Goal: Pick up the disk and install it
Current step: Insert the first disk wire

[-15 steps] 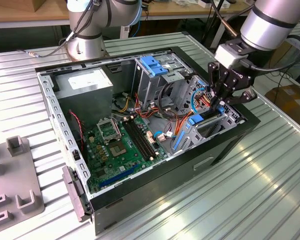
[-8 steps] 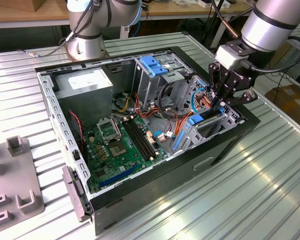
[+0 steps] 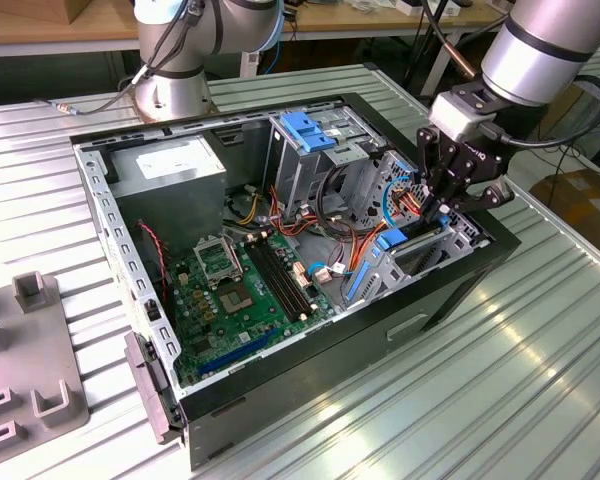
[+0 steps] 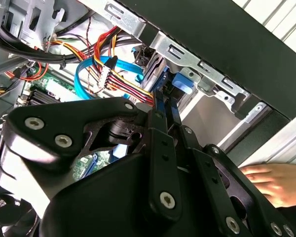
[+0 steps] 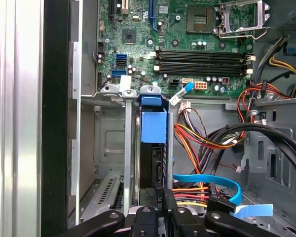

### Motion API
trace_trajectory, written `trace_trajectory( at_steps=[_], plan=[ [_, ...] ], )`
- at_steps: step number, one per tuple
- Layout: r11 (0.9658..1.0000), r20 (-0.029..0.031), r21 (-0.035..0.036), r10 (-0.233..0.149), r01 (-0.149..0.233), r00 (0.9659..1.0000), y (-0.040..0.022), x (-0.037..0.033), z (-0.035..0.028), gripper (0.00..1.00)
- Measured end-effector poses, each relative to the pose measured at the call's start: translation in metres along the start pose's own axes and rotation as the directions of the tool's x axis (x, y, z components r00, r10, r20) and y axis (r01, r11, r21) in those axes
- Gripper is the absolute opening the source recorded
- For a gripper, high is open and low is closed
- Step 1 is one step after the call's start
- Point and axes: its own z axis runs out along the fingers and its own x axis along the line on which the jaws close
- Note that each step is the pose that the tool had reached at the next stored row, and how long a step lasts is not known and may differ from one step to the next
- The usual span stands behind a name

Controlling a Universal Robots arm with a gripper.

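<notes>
Fingers of the gripper [image 3: 442, 208] sit pinched together on the edge of the disk [image 5: 153, 148], which stands upright on edge directly beneath them in its bay slot inside the computer case [image 3: 460, 290], its blue bracket [image 5: 153, 126] at the end farthest from the gripper.

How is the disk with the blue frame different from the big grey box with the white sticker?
The box is much bigger than the disk. The box is plain grey with a white sticker on top, while the disk wears a bright blue frame. The box lies flat in a corner, while the disk stands on edge in a metal bay, gripped by the gripper. Both sit inside the open case.
</notes>
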Motion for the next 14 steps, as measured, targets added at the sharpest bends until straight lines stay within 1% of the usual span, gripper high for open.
trace_trajectory(
  at_steps=[9, 14],
  plan=[
    [1.0000, 0.0043, 0.0001, 0.000, 0.000, 1.0000, 0.0000, 0.0003, 0.0016, 0.17],
    [1.0000, 0.0048, 0.0001, 0.001, -0.001, 1.0000, 0.0001, 0.0010, 0.0020, 0.17]
  ],
)
